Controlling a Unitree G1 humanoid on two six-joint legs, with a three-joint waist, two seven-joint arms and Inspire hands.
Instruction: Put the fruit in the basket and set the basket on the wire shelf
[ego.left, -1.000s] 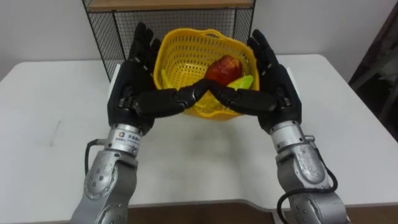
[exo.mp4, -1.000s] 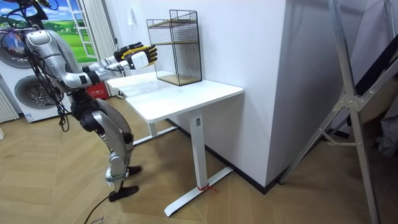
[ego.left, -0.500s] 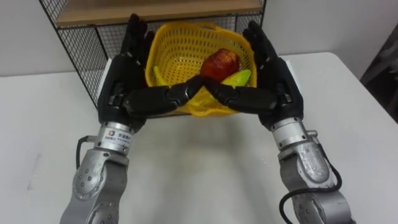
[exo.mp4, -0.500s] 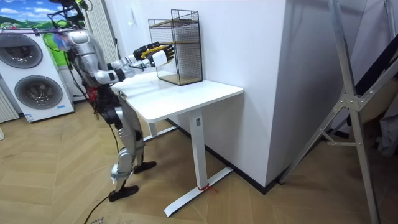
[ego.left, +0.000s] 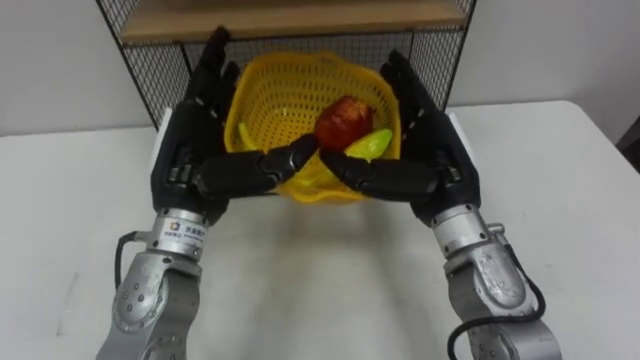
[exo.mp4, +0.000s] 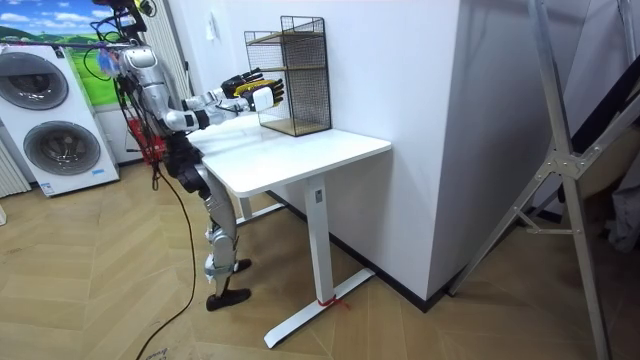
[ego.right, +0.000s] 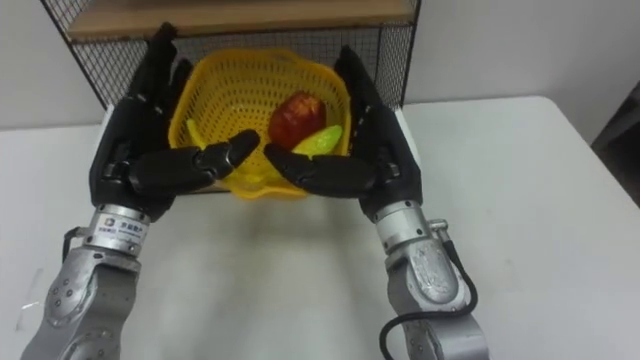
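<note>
Basket (ego.left: 292, 62), yellow plastic mesh, is clamped between the robot's two hands. The left hand (ego.left: 190, 150) lies flat against its left wall and the right hand (ego.left: 440, 160) against its right wall. Both hands have straight fingers pointing far, and the thumbs reach inward across the near wall until their tips almost meet.

Inside the basket a red apple (ego.left: 343, 120) sits toward the right, with a yellow-green fruit (ego.left: 368, 145) touching it on the near side. Another yellow-green piece (ego.left: 245, 135) lies against the left wall.

The basket is at the open front of the wire shelf (ego.left: 150, 70), below its wooden board (ego.left: 290, 18). Whether its far rim has crossed the shelf's front edge cannot be told. The fingertips of each hand sit just inside the shelf's left and right wire walls, with little room to either side, and the left fingertips come close under the board.

The white tabletop (ego.left: 560, 200) spreads bare to the left, right and near side of the hands. In the room view the robot stands at the tabletop's end on the room view's left, arms stretched toward the shelf.
</note>
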